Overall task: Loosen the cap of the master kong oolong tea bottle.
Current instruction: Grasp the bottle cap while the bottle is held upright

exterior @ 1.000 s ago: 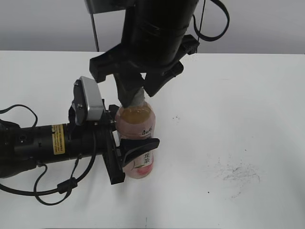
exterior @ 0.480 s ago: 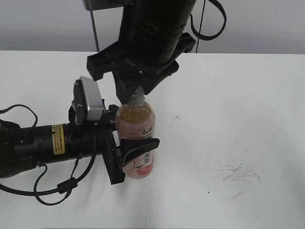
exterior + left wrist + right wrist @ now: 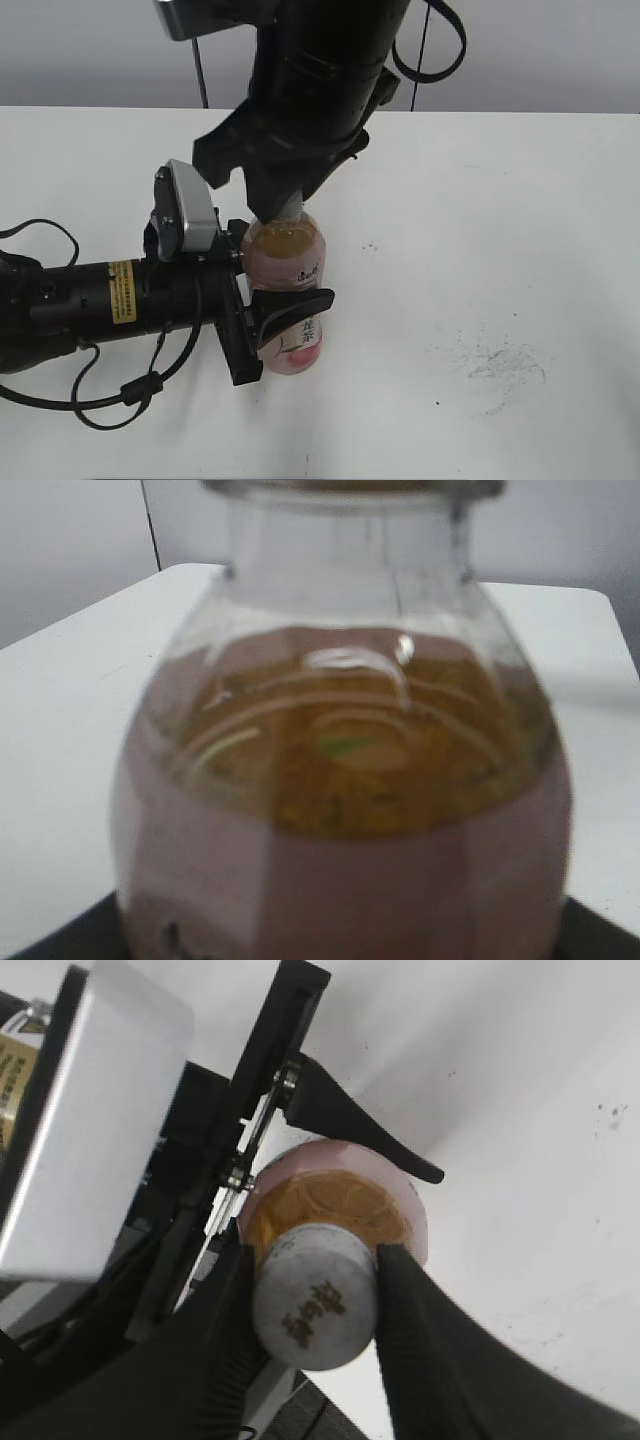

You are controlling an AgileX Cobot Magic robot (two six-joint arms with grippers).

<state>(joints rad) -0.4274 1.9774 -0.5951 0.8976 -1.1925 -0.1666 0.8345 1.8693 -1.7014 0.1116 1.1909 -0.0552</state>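
Two robot grippers work on one bottle (image 3: 288, 300), which stands upright on a white table (image 3: 500, 250), left of the middle and toward the near edge. It is clear plastic, nearly full of amber-pink tea, with a pink-and-white label. The left gripper (image 3: 262, 322) reaches in from the left edge and is clamped around the labelled body. The right gripper (image 3: 318, 1295) comes down from above; in the right wrist view its two dark fingers (image 3: 415, 1325) press against opposite sides of the small grey cap (image 3: 314, 1295), closed on it. Being full, the bottle is probably fairly heavy and steady, but its thin walls may flex under a hard squeeze. The stiff cap looks smooth, so it could slip; its sides are the sensible place to grip while the body is braced.
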